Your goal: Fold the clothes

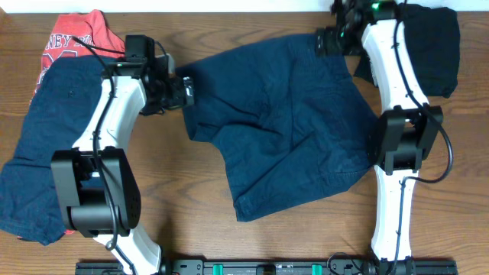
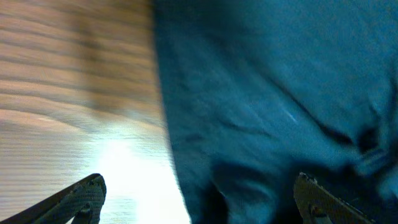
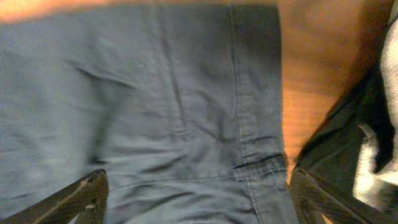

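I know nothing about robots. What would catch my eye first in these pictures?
A big pair of navy shorts lies rumpled across the middle of the wooden table, with a white robot arm on each side. The left gripper is over their left edge and the right gripper over the waistband, both open. A red shirt peeks from a pile at far left.

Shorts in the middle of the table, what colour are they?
Plain navy blue; the shorts show best in the overhead view.
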